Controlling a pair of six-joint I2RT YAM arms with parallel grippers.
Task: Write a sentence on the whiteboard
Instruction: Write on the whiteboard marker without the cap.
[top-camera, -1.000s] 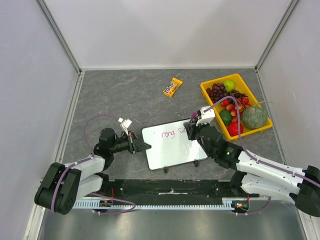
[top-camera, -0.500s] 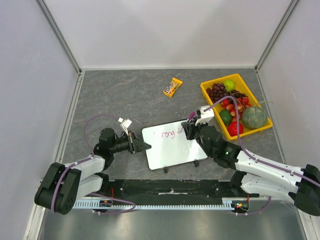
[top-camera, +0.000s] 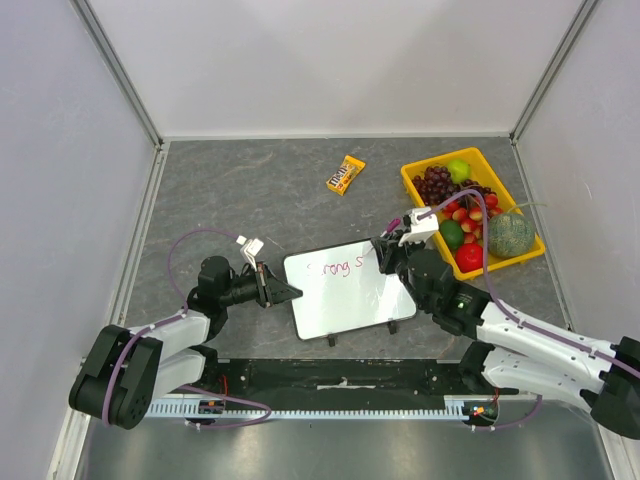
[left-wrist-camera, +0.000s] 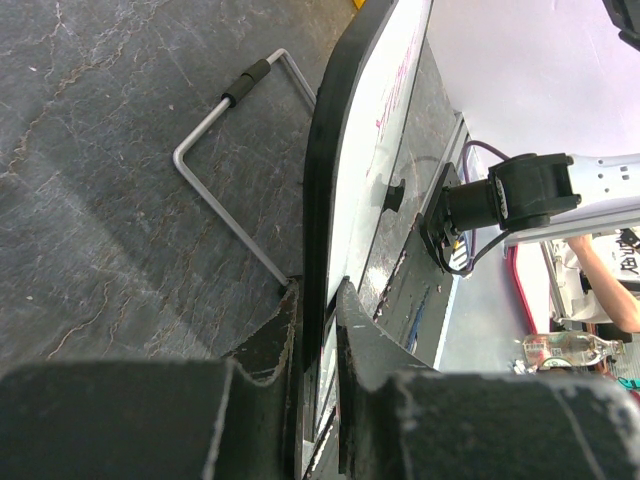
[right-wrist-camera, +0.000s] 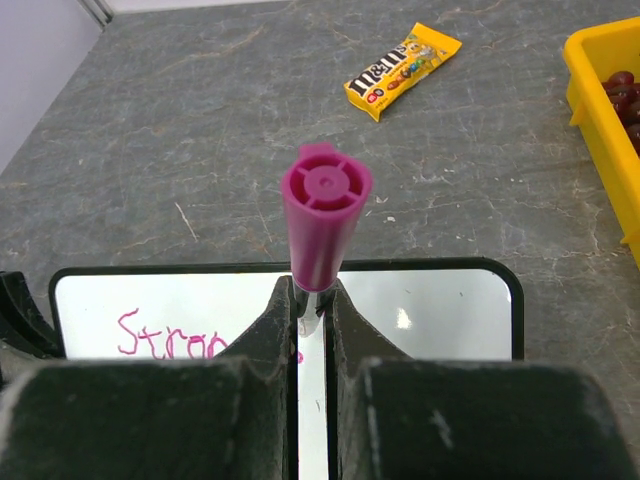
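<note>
One wrist marker (right-wrist-camera: 325, 205), other whiteboard (left-wrist-camera: 319, 195) edge-on

The table (top-camera: 250, 190) looks like matt grey stone, mottled and finely veined. The whiteboard (top-camera: 345, 290) has a smooth, glossy white face inside a black plastic rim with a dull sheen. The marker (right-wrist-camera: 325, 215) is smooth pink plastic, satin rather than shiny. At 12 o'clock from the whiteboard, the candy packet (top-camera: 347, 174) is glossy, crinkled film; at 2 o'clock, the tray (top-camera: 440, 159) is shiny yellow plastic. The stand wire (left-wrist-camera: 246, 82) is bare bright metal with a black sleeve. The left gripper (left-wrist-camera: 318, 300) is matt black, grainy and scuffed pale at its edges.
</note>
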